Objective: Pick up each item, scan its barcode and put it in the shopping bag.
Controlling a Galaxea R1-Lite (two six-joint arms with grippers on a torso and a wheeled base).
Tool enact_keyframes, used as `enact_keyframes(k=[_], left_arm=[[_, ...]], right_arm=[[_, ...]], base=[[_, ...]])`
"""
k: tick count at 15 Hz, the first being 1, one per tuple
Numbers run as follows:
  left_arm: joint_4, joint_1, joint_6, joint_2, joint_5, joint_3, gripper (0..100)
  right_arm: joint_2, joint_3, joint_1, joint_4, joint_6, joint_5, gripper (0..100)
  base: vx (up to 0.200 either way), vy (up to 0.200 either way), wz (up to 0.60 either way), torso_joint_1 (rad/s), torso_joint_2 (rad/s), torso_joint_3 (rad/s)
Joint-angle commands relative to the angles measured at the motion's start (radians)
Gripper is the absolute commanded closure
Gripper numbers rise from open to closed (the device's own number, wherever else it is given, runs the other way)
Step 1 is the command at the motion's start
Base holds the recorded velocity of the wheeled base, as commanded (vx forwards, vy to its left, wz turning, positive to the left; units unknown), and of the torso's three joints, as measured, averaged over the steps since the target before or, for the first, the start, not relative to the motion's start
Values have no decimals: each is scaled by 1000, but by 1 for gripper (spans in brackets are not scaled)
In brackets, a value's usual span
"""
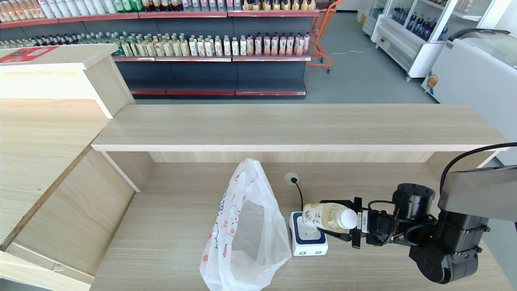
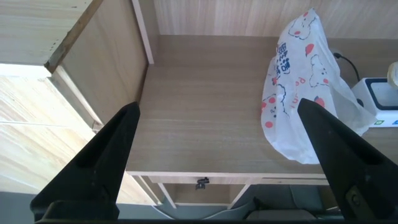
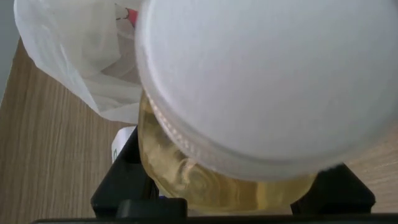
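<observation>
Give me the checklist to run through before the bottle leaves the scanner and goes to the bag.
1. Grip: ok. The right end effector is shut on the bottle, which lies sideways with its cap toward the wrist.
2. Position for scanning: ok. The bottle hangs just above the scanner.
3. Barcode facing the scanner: cannot tell; the bottle's underside is hidden.
4. Bag mouth open enough: cannot tell. The bag stands upright, but its opening is not clear.
5. Path to the bag: ok. The bag stands right beside the scanner with nothing between them.
6. Left end effector: ok. It is open, empty and apart from the bag.
</observation>
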Motion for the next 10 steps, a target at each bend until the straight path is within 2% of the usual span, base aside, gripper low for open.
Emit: enact_keyframes(k=[1,5,10], left_arm=[[0,0,0,0,-1,0,0],[0,0,0,0,1,0,0],[0,0,0,0,1,0,0]], right_arm=[[91,-62,7,0,-2,3,100],[177,-190,34,0,0,16,100],[189,-208,34,0,0,16,100]], base=[[0,0,0,0,0,0],[0,0,0,0,0,0],[0,0,0,0,0,0]])
